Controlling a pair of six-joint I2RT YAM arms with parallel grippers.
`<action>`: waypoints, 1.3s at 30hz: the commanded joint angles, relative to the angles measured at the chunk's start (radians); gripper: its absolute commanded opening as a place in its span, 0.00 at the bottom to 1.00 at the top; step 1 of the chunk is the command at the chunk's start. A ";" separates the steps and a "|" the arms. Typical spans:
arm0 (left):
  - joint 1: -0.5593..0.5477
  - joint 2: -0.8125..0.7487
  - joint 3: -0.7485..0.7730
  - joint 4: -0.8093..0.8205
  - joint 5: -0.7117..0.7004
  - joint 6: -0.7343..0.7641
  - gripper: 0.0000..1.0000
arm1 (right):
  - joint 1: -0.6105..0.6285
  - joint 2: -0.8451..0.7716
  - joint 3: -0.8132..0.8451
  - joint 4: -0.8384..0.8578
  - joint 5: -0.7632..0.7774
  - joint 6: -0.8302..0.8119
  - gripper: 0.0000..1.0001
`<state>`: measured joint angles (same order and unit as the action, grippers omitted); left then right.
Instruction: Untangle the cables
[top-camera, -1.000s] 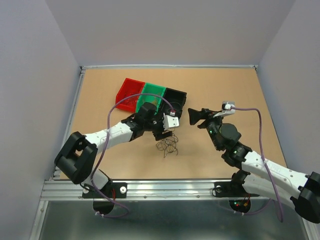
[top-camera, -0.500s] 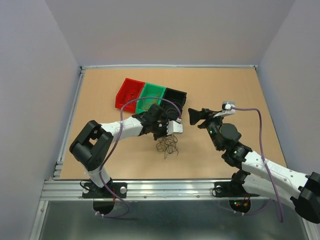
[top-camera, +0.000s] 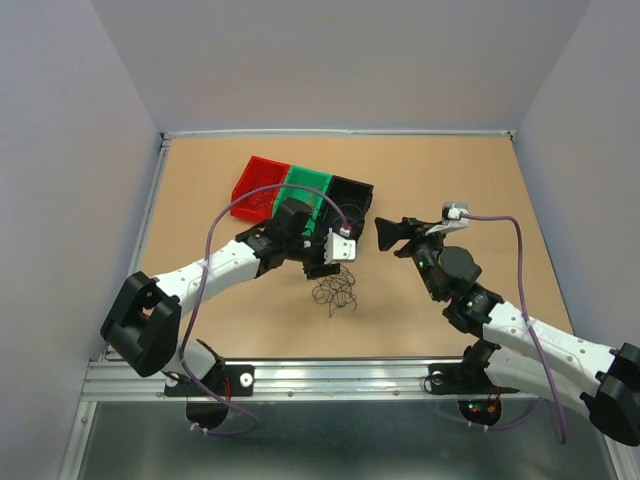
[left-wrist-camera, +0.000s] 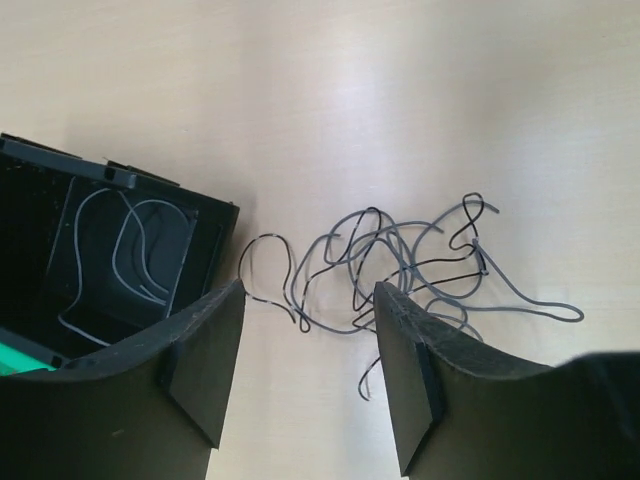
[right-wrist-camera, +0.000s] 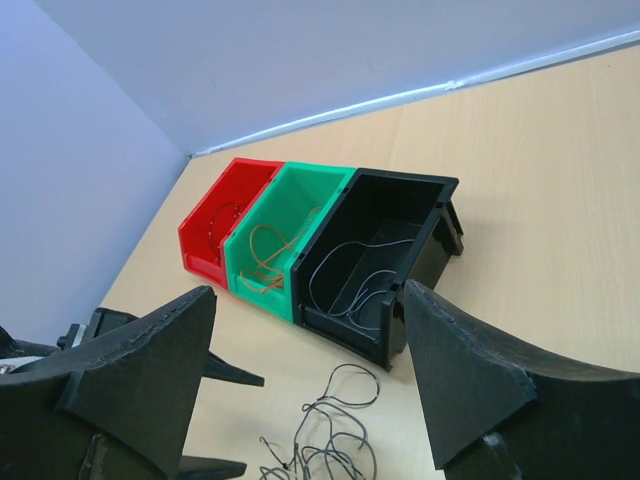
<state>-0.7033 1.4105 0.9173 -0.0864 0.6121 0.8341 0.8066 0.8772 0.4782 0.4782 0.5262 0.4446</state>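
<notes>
The cables (top-camera: 335, 291) lie as one tangled bunch of thin dark and grey wires on the tan table, below the bins. My left gripper (top-camera: 327, 266) hovers over the bunch's upper edge. In the left wrist view it is open (left-wrist-camera: 310, 300); the cables (left-wrist-camera: 405, 262) spread just ahead of its fingertips, and one loose end lies on the table between them. Nothing is gripped. My right gripper (top-camera: 384, 232) stands open to the right of the bunch, clear of it. In its own view the gripper (right-wrist-camera: 310, 290) is empty, with the cables (right-wrist-camera: 325, 440) low in the picture.
Three bins stand in a row behind the bunch: red bin (top-camera: 243, 196), green bin (top-camera: 310, 176), black bin (top-camera: 353, 183). The green bin (right-wrist-camera: 255, 275) holds orange-brown wire, the black bin (right-wrist-camera: 340, 325) grey wire, the red bin (right-wrist-camera: 200, 250) dark wire. The black bin (left-wrist-camera: 170, 188) sits just beyond my left fingers.
The left arm's elbow swung right, then back out to the left, while its wrist dipped towards the bunch and drew back a little. The bunch and the right arm have not moved.
</notes>
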 joint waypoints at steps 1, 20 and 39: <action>-0.002 0.024 -0.003 -0.052 0.055 0.048 0.68 | 0.009 0.000 -0.001 0.030 -0.003 -0.010 0.81; 0.129 -0.079 -0.021 0.019 0.125 -0.018 0.00 | 0.009 -0.007 -0.001 0.033 -0.021 -0.018 0.81; 0.271 -0.197 0.008 -0.033 0.433 -0.059 0.00 | 0.011 0.307 0.069 0.277 -0.812 -0.195 0.84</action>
<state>-0.4488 1.2453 0.8711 -0.1001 0.9573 0.7692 0.8131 1.1500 0.4801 0.6758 -0.2207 0.2787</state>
